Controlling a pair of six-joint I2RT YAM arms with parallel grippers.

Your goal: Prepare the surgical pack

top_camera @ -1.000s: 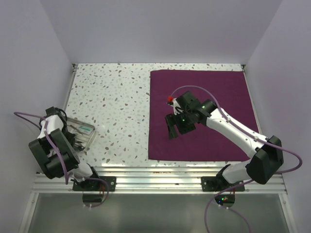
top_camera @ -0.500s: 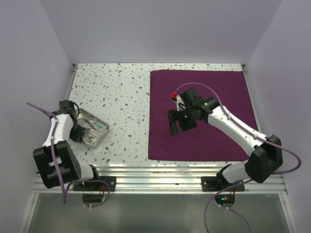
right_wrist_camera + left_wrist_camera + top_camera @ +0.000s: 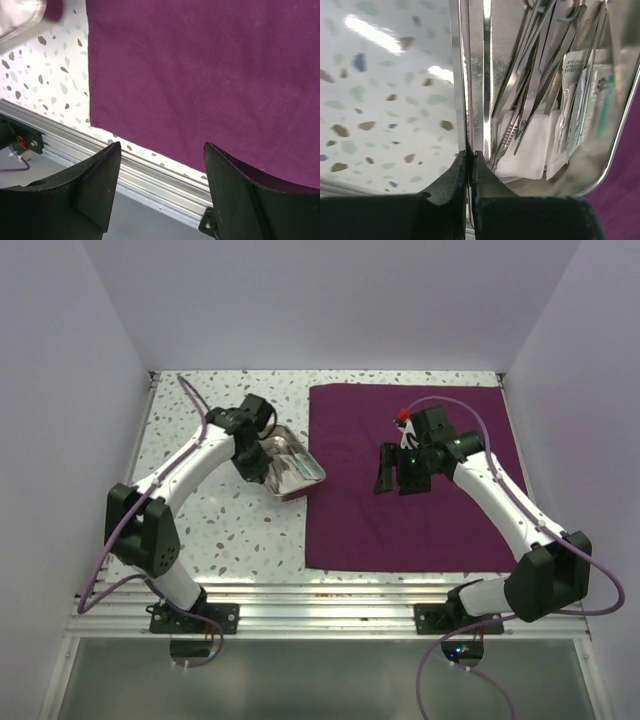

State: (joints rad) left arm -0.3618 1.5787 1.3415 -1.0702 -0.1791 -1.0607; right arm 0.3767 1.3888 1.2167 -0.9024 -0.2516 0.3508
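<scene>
The surgical pack is a large dark-purple cloth [image 3: 420, 530] spread flat on the right half of the table; it also fills the right wrist view [image 3: 210, 75]. My left gripper [image 3: 262, 468] is shut on the rim of a steel tray [image 3: 300, 452] and holds it at the cloth's left edge. In the left wrist view the black fingers [image 3: 468, 156] pinch the tray wall [image 3: 470, 75]. Inside lie several steel instruments [image 3: 535, 75], white gauze pads [image 3: 530, 150] and packets. My right gripper [image 3: 398, 478] is open and empty above the cloth's middle.
The speckled white tabletop [image 3: 200, 420] lies left of the cloth. An aluminium rail [image 3: 330, 590] runs along the near edge; it also shows in the right wrist view [image 3: 150, 180]. Pale grey walls close in the left, back and right sides.
My left arm has carried the tray from the near left corner up and right to the cloth's left edge. My right gripper has moved right and a little back over the cloth.
</scene>
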